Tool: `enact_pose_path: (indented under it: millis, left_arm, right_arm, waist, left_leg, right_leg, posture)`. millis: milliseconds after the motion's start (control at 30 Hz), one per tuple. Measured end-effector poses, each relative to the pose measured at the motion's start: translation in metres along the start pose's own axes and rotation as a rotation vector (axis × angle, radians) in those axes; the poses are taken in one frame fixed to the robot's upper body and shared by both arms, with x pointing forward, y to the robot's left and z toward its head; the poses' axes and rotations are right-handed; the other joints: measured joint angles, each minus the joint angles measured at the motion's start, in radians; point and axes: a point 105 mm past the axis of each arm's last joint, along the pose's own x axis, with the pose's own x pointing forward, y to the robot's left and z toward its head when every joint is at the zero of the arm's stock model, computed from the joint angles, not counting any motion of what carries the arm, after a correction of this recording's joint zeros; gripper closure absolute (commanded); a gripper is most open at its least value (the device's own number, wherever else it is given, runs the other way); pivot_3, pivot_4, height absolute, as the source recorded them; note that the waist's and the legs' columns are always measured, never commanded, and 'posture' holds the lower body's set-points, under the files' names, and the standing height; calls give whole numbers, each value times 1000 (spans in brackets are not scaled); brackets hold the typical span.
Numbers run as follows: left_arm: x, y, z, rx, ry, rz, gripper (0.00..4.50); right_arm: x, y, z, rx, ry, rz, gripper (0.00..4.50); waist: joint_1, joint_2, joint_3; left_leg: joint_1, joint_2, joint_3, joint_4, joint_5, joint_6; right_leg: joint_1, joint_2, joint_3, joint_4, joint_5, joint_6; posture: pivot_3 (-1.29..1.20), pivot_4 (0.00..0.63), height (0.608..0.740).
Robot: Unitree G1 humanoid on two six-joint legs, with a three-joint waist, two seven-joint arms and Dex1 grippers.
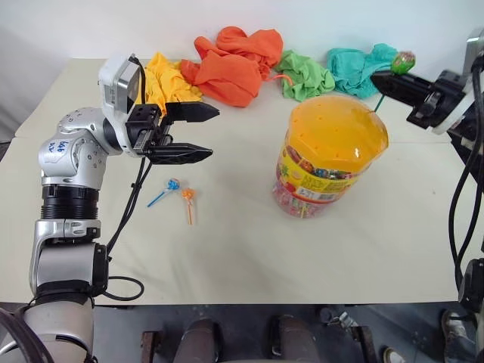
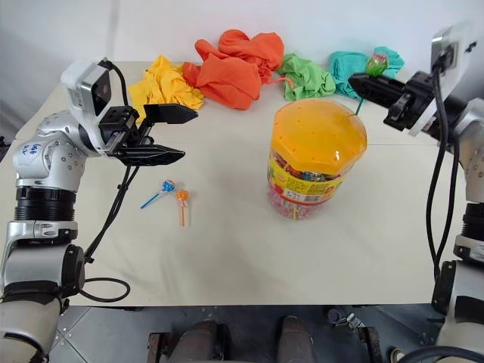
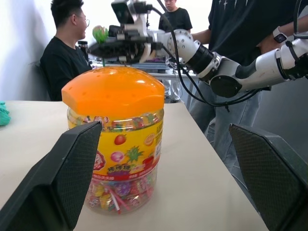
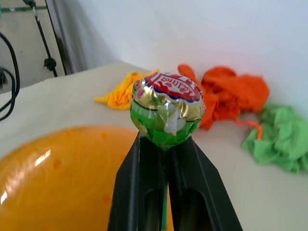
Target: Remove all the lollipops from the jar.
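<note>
The jar (image 1: 321,170) stands right of the table's middle, a clear tub with a yellow-red label and an orange domed lid (image 1: 336,130) dotted with holes. My right gripper (image 1: 382,79) hovers just above the lid's far right edge, shut on the green lollipop (image 1: 403,62), whose thin stick points down toward the lid. The wrapped head (image 4: 167,113) sits right above the closed fingertips. On the table left of the jar lie the blue lollipop (image 1: 172,184) and the orange lollipop (image 1: 187,195), side by side. My left gripper (image 1: 214,133) hangs open above them, aimed at the jar.
Crumpled cloths lie along the table's far edge: yellow (image 1: 170,79), orange (image 1: 234,60), green (image 1: 306,74) and teal (image 1: 355,68). Beyond the table, a seated person (image 3: 67,53) and a standing person (image 3: 240,29) show in the left wrist view.
</note>
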Motion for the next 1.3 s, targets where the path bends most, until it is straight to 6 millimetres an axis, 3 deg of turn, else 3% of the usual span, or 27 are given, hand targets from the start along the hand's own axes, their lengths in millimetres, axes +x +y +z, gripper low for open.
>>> enact_pose_path:
  millis: [233,333,467,700,767,900,1000,1100,1200,1300]
  left_arm:
    - [1,0,-3,-4,8,-2,0]
    - [0,-3,-9,-27,20,-7,0]
    - [-7,-9,-16,-73,44,7,0]
    - [-8,-18,-24,-103,66,-5,0]
    - [-8,-19,-25,-107,65,-8,0]
    - [-10,-21,-34,-136,72,-6,0]
    - [-9,-22,-35,-137,77,-8,0]
    - [-9,-24,-35,-125,86,-12,0]
    - [-10,-25,-36,-129,87,-10,0]
    - [-12,-25,-38,-143,84,5,0]
  right_arm:
    - [-2,8,33,-71,-45,-27,4477]
    - [-31,3,30,-92,83,-133,4477]
    - [-80,0,3,1,290,-265,4477]
    - [-137,2,-52,189,544,-458,4477]
    - [-149,3,-79,240,628,-514,4477]
    - [-165,4,-142,351,816,-580,4477]
    - [-173,-3,-165,375,866,-622,4477]
    - [-167,-11,-175,362,860,-622,4477]
    - [-165,-14,-186,363,871,-611,3736]
    - [-163,-19,-190,360,869,-608,2669]
  waist:
    - [3,0,0]
    - [13,0,0]
    - [18,0,0]
    - [21,0,0]
    - [23,0,-1]
    - [22,1,-1]
    - [22,1,-1]
    - [21,1,-1]
    - [19,1,-1]
    - [20,1,-1]
  left_leg:
    - [0,0,0,0,0,0]
    - [-1,0,-1,-1,0,0]
    - [-1,0,1,-1,0,1]
    - [1,0,1,0,0,1]
    - [1,0,1,0,0,1]
    - [1,-1,2,0,0,1]
    - [1,-1,2,0,0,1]
    - [1,-1,2,0,0,0]
    - [1,-1,2,0,0,0]
    - [1,-1,2,0,0,1]
  right_leg:
    - [0,0,0,0,0,0]
    - [0,0,-1,-1,0,0]
    - [0,0,-1,-2,0,0]
    - [0,0,1,0,0,1]
    - [1,0,1,0,0,1]
    - [1,0,3,0,1,2]
    - [0,0,3,0,1,2]
    - [1,0,2,0,1,2]
    - [1,0,2,0,1,2]
    - [1,0,2,-1,1,2]
  posture:
    - [0,150,740]
    - [0,150,740]
    - [0,150,740]
    - [0,150,740]
    - [0,150,740]
    - [0,150,740]
    - [0,150,740]
    - [0,150,740]
    - [0,150,740]
    - [0,150,740]
